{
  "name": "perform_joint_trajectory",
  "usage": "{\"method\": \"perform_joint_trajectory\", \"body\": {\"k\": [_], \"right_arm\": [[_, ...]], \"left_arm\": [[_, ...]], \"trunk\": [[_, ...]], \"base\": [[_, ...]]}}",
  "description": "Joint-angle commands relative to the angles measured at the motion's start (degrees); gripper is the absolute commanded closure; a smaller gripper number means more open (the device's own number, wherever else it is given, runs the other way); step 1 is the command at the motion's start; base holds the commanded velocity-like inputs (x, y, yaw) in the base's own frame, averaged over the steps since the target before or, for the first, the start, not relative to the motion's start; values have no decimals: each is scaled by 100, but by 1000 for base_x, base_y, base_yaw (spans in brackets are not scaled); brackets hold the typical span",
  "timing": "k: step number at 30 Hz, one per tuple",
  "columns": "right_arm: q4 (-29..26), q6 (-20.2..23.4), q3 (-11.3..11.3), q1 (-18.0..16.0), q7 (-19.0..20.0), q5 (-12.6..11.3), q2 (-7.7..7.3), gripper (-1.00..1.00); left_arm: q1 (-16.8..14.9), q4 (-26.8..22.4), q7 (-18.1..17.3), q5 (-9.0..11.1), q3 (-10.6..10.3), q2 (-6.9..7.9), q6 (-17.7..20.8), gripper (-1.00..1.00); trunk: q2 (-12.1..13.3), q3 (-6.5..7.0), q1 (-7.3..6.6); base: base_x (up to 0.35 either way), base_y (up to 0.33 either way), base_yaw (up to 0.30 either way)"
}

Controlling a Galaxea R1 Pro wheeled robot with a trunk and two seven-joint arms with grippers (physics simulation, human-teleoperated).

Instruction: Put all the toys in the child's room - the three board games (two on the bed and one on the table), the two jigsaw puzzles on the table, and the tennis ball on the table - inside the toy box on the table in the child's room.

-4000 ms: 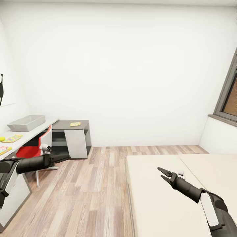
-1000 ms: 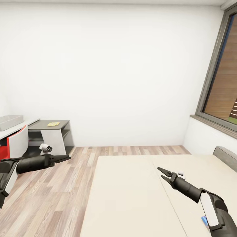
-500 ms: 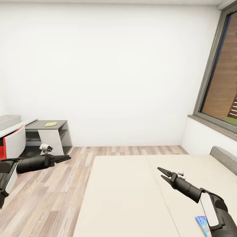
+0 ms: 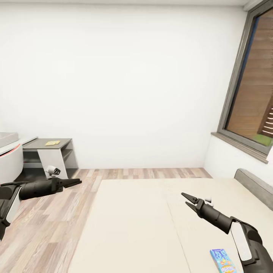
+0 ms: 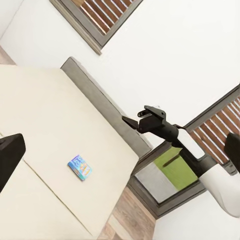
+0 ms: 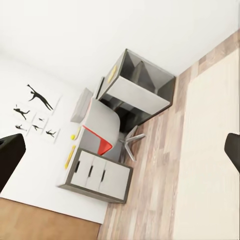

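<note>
A small blue board game lies flat on the bed near its right side, also in the left wrist view. My right gripper hangs open over the mattress, well short of that box. At the left, my left gripper is open above the floor. The table stands at the far left with a flat yellowish board game on its dark top. A corner of the grey toy box shows beside it. The right wrist view shows the toy box and the tennis ball.
A white-backed chair with a red seat stands at the table. Wood-plank floor runs between table and bed. A grey headboard and a tall window are at the right. Black silhouette prints hang above the table.
The whole view has swung to the right: the table slid toward the left edge and more of the bed and window appeared. The blue board game came into sight. Both arms kept their pose.
</note>
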Motion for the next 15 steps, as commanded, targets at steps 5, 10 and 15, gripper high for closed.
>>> {"method": "perform_joint_trajectory", "body": {"k": [5, 10, 15], "right_arm": [[5, 26, -6, -3, 16, -2, 2, -100], [5, 26, -3, -3, 16, -2, 3, -100], [5, 26, -1, -3, 16, -2, 3, -100]], "left_arm": [[-1, -1, -14, -2, -1, 1, 63, -100], [-2, -1, -17, 0, -1, 1, 62, -100], [-1, -1, -23, 6, -1, 1, 61, -100]], "trunk": [[-5, -3, 3], [-5, -3, 3], [-5, -3, 3]], "base": [[0, -302, 0], [0, -262, 0], [0, -74, 0]]}}
